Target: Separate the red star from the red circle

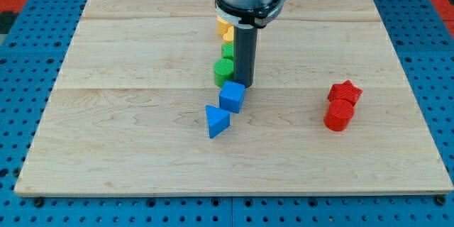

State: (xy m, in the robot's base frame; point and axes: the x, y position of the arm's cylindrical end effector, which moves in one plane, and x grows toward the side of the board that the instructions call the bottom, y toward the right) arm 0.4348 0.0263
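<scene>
The red star lies at the view's right, touching the red circle just below it. My tip is near the board's middle, far left of both red blocks. It stands right beside the green circle and just above the blue cube.
A blue triangle lies below and left of the blue cube. Another green block and yellow blocks line up above the green circle, partly hidden by the arm. The wooden board ends in a blue pegboard surround.
</scene>
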